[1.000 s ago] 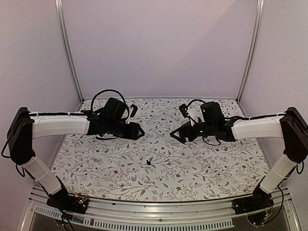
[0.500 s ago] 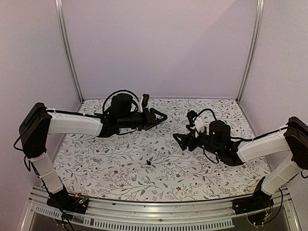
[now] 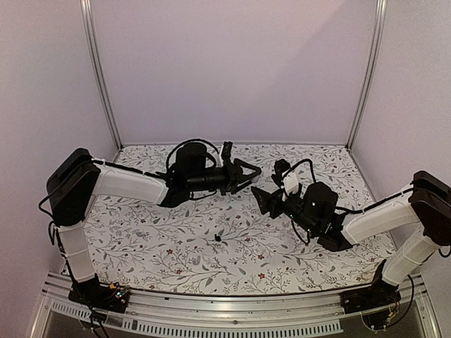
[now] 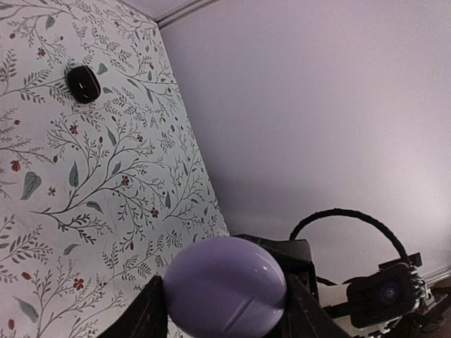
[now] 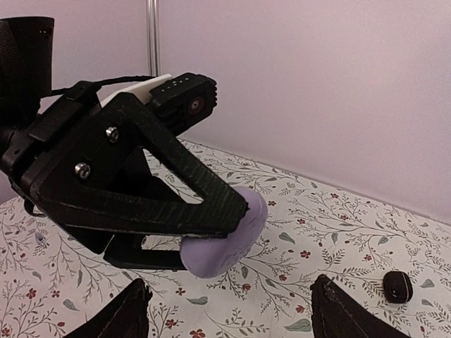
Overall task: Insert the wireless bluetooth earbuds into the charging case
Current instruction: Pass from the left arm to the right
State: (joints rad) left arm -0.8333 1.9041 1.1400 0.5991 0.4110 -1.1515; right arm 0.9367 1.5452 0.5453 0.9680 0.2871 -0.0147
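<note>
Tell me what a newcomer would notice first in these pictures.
The lavender charging case stands out most, pinched in the left gripper above the middle of the floral cloth. Just beside it, the right gripper faces the case with its fingers spread wide, not touching it. A lone black earbud lies on the cloth, nearer the arm bases.

lavender rounded charging case [image 4: 225,285]: smooth glossy plastic | white floral table cloth [image 4: 84,176]: matt, printed | small black earbud [image 4: 84,83]: smooth, faint sheen | black left gripper fingers [image 5: 176,190]: grainy matt plastic, 2 shiny metal screws
</note>
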